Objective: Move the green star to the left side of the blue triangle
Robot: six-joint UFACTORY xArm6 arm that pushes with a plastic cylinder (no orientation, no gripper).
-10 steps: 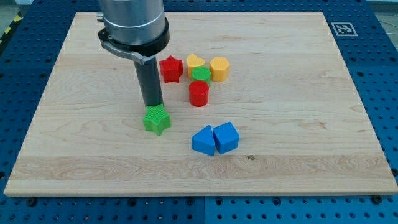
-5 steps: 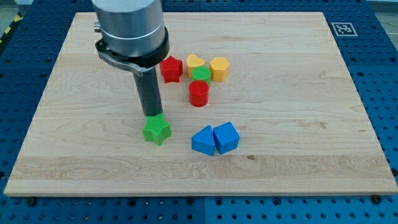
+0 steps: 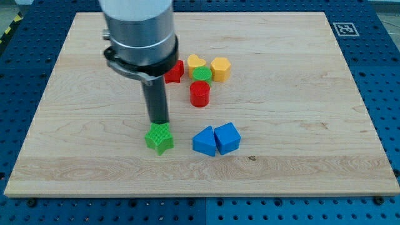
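The green star [image 3: 160, 137] has slid down and rightward over the last second and now sits near the blue triangle [image 3: 204, 140], on its left with a gap. My tip [image 3: 160, 122] has followed, touching the star's top edge; a short push rightward likely remains.

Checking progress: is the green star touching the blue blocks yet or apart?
Apart. Bare wood shows between the green star and the blue triangle; my tip sits at the star's top edge.

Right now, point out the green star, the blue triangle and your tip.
green star [image 3: 160, 137], camera view, its top face
blue triangle [image 3: 204, 141], camera view, its top face
my tip [image 3: 160, 122], camera view, the rod's lower end at the star's top edge
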